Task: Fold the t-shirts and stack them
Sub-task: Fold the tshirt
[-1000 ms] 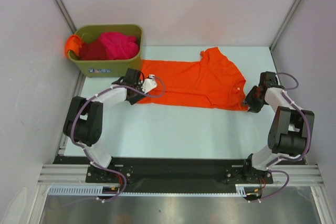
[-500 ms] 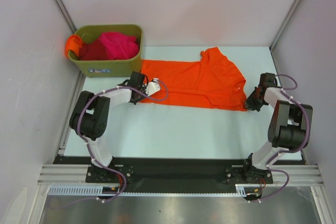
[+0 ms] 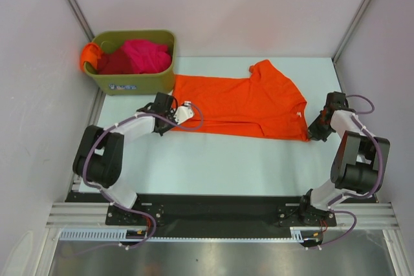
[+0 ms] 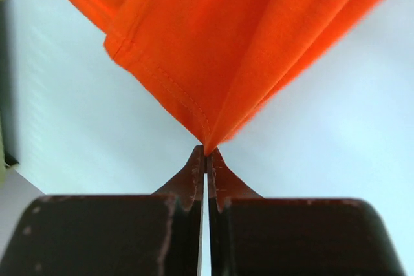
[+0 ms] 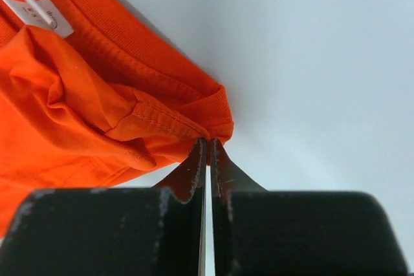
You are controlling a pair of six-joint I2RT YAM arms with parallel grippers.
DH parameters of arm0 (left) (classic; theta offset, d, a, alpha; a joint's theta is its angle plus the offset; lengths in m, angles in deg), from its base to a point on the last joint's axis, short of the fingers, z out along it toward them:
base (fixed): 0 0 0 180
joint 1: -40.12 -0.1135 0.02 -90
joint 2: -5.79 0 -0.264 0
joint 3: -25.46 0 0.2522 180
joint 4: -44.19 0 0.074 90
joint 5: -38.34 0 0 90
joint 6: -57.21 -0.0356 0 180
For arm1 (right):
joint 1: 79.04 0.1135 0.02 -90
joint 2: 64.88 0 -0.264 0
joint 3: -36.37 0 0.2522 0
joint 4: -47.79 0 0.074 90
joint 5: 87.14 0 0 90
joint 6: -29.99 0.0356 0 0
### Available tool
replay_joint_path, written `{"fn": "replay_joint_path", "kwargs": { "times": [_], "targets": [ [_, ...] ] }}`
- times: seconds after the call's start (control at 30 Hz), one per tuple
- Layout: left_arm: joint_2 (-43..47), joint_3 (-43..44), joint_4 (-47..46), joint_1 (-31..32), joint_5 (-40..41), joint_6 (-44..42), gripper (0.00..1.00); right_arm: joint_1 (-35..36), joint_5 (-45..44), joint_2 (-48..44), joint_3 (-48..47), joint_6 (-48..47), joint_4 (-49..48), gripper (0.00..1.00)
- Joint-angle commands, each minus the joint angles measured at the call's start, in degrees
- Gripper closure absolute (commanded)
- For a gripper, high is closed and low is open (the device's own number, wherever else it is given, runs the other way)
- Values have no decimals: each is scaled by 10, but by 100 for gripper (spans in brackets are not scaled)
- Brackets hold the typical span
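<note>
A bright orange t-shirt (image 3: 246, 105) lies spread across the back of the white table, folded lengthwise, one sleeve pointing back. My left gripper (image 3: 183, 116) is shut on the shirt's near-left hem corner (image 4: 206, 143), and the cloth fans away from the tips. At the shirt's near-right corner, my right gripper (image 3: 313, 135) is shut on bunched cloth by the collar (image 5: 208, 127); a white label (image 5: 39, 14) shows. More t-shirts, magenta-pink (image 3: 143, 55) and dark red (image 3: 113, 63), fill the bin, and an orange one (image 3: 88, 57) hangs over its left rim.
The olive-green plastic bin (image 3: 136, 81) stands at the back left, just behind the left gripper. Grey walls close in on both sides. The black mounting rail (image 3: 213, 210) runs along the table's near edge.
Both grippers have shut on the orange shirt's near corners. The shirt's near edge has been pulled taut and straight, its right corner drawn outward to the right.
</note>
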Motion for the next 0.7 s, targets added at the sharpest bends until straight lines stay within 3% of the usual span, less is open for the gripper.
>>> {"fn": "replay_joint_path", "kwargs": {
  "times": [0.0,0.23,0.37,0.47,0.5,0.53,0.6,0.67],
  "targets": [
    [63,-27,70,-5,-9,11,100,-7,-24,-42,11,-8,50,100],
    [138,-64,170,-5,-42,20,99,-15,-25,-74,43,-7,82,100],
    [136,-87,125,-4,-36,30,100,-27,-28,-71,58,-6,71,100],
    [98,-58,89,-1,-27,32,86,-28,-24,-59,61,-4,64,99],
    [89,-45,89,-2,-27,34,70,-28,-23,-57,60,-4,65,95],
    [69,-34,98,-2,-27,32,63,-28,-25,-52,59,-3,68,78],
    [63,-6,129,-2,-43,14,51,-28,-30,-55,45,-4,80,65],
    [68,28,160,-11,-57,0,47,-28,-40,-84,32,-5,94,55]
  ]
}}
